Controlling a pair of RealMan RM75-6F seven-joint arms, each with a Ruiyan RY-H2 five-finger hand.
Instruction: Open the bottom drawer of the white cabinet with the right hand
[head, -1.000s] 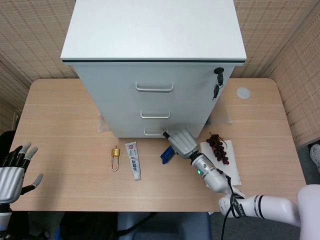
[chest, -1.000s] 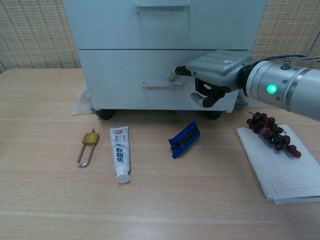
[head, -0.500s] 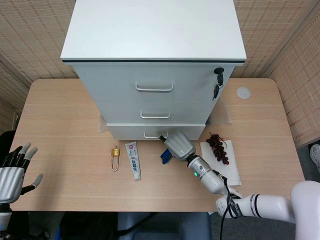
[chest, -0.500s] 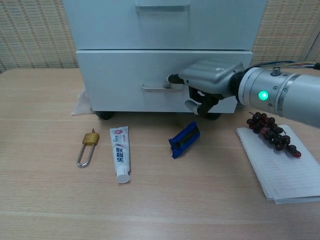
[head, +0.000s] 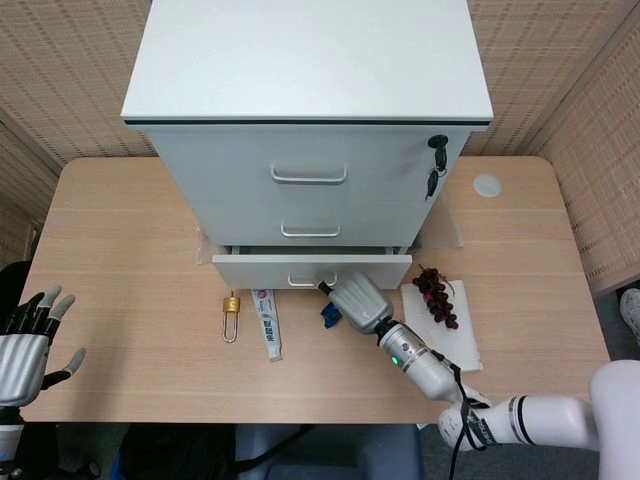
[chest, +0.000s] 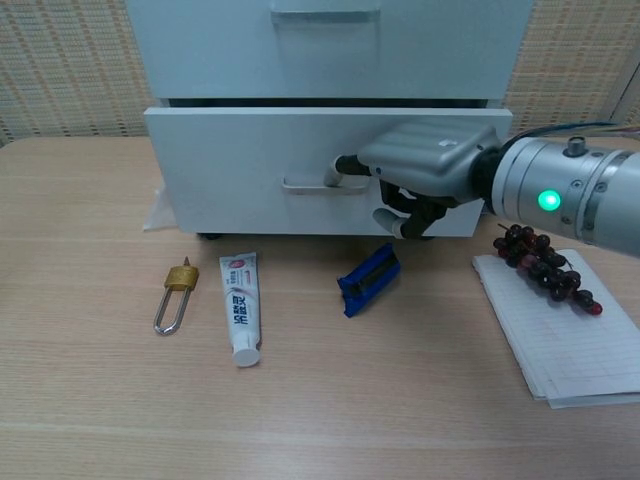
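The white cabinet (head: 310, 130) stands at the far middle of the table (head: 130, 330), and its bottom drawer (chest: 250, 170) already juts out a short way toward the near edge, with a dark gap showing above its front panel. So the pull is under way but looks only partly done; most of the drawer's travel seems to be left. The right hand (chest: 425, 170) sits at the right end of the drawer handle (chest: 312, 184), one finger hooked on the bar and the others curled below. The left hand (head: 25, 345) rests at the near left edge, fingers spread, holding nothing. Just near the drawer lie a notepad (chest: 570, 335) with grapes (chest: 545, 268), a toothpaste tube (chest: 240, 305), a blue clip (chest: 368, 279) and a padlock (chest: 175, 295).
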